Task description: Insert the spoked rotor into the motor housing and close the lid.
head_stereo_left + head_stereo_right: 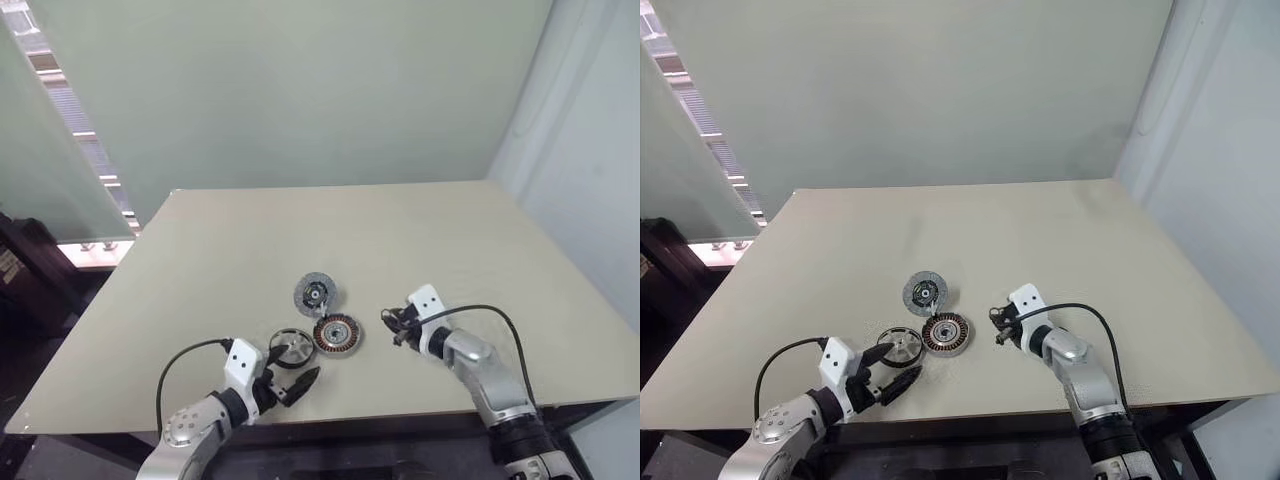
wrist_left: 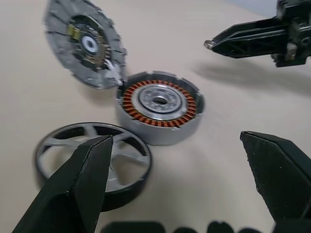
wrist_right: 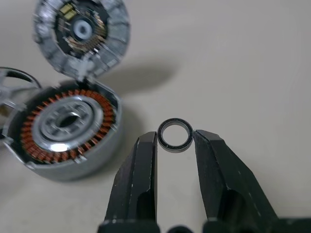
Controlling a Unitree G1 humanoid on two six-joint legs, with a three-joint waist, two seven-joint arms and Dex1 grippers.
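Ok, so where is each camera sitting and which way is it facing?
Head pair: sits on the head, faces forward and down over the table; both arms show, with the left gripper and right gripper.
Left wrist: looks along its own open jaws at the spoked rotor, motor housing and lid; the right gripper shows beyond.
Right wrist: looks along its own jaws, shut on a small ring, toward the housing and lid.
Shared: both wrist views show housing and lid.

left fingers (image 2: 82,184) spread, right fingers (image 3: 141,170) narrowed
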